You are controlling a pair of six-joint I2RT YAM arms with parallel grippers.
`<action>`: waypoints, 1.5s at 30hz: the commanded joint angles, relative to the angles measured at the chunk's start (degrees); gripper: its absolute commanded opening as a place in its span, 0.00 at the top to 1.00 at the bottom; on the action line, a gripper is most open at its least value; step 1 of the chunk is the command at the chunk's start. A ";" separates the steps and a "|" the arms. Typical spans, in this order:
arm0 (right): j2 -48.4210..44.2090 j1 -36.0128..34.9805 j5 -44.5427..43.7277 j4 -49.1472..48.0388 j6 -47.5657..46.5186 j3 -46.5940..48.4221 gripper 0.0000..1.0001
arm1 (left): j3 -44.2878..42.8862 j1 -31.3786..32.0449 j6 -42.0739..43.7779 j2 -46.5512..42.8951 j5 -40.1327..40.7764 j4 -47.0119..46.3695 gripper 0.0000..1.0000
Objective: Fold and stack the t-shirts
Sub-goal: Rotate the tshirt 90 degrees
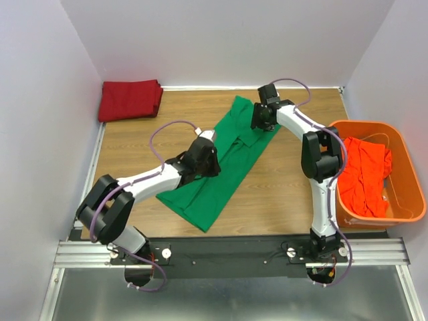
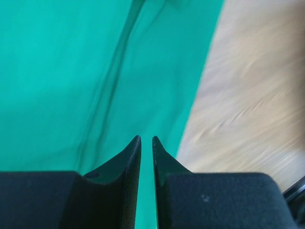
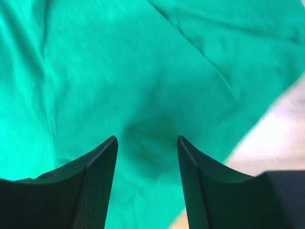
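The bright green t-shirt [image 1: 224, 174] lies folded into a long strip, diagonal across the middle of the table. My left gripper [image 1: 214, 164] hovers over the strip's middle near its right edge; in the left wrist view [image 2: 147, 138] the jaws are nearly together with only a thin slit, above the green cloth [image 2: 71, 71]. My right gripper [image 1: 257, 122] is open over the shirt's far end; the right wrist view [image 3: 147, 138] shows green cloth [image 3: 143, 57] below the spread fingers. The dark red t-shirt [image 1: 130, 100] lies folded at the far left. The orange-red t-shirt [image 1: 364, 175] is crumpled in the basket.
The rigid orange plastic basket [image 1: 374, 124] stands at the right edge of the table. White walls enclose the table on the left, back and right. Bare wood [image 2: 257, 95] shows right of the green shirt, and also in the right wrist view [image 3: 281, 129].
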State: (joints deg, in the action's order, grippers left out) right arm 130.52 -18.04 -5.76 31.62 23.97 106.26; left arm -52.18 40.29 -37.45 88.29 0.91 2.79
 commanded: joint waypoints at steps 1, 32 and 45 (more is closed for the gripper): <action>-5.62 -0.15 -1.97 2.66 1.78 -4.91 0.40 | 5.94 1.89 2.21 -4.79 4.80 4.51 0.78; 14.67 0.73 -5.32 -1.73 -7.18 14.76 0.41 | -14.69 14.90 -2.80 20.25 -5.30 -4.19 0.87; -4.17 0.82 -3.14 -1.65 -2.99 8.83 0.33 | -8.67 7.88 0.45 4.73 -6.01 -2.88 0.77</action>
State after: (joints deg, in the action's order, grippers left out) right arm 138.65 -17.50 -11.03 29.82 16.93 119.74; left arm -65.91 51.00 -38.50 102.24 -5.23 -0.32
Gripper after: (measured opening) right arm 0.662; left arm 0.208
